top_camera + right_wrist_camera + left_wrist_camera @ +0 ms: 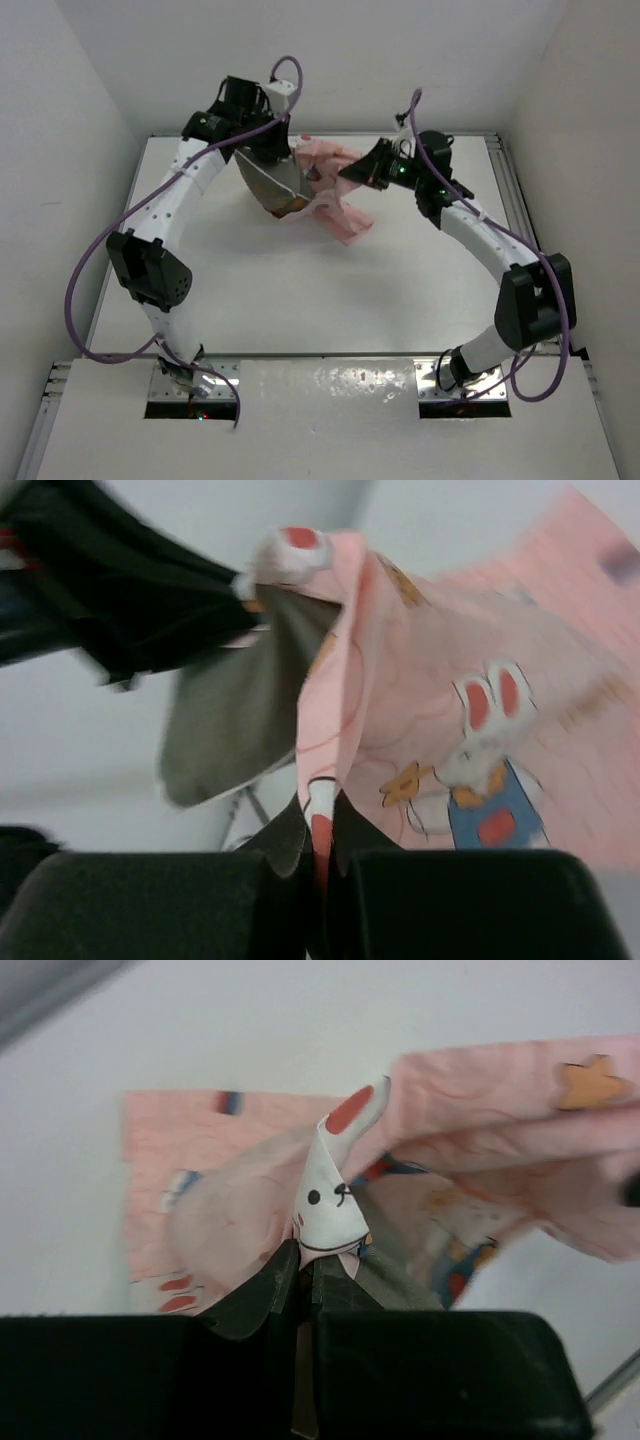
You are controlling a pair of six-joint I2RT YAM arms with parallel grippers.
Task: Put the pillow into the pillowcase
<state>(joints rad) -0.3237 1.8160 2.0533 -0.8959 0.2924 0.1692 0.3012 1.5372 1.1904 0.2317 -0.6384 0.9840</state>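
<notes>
pillowcase [338, 200] is held up bunched above the far middle of the table [300, 295], pink with rabbit prints. pillow [270, 185], grey-brown, is showing as a dark wedge at its left side, partly wrapped by the cloth. top view is giving the layout but hiding both sets of jaws, while the wrist views are showing the pinches close up. left gripper [300, 1280] is clamping closed on a pillowcase fold with a rabbit face on it. right gripper [318, 845] is pinching a pillowcase edge, jaws closed, with grey pillow fabric showing just left of that edge.
</notes>
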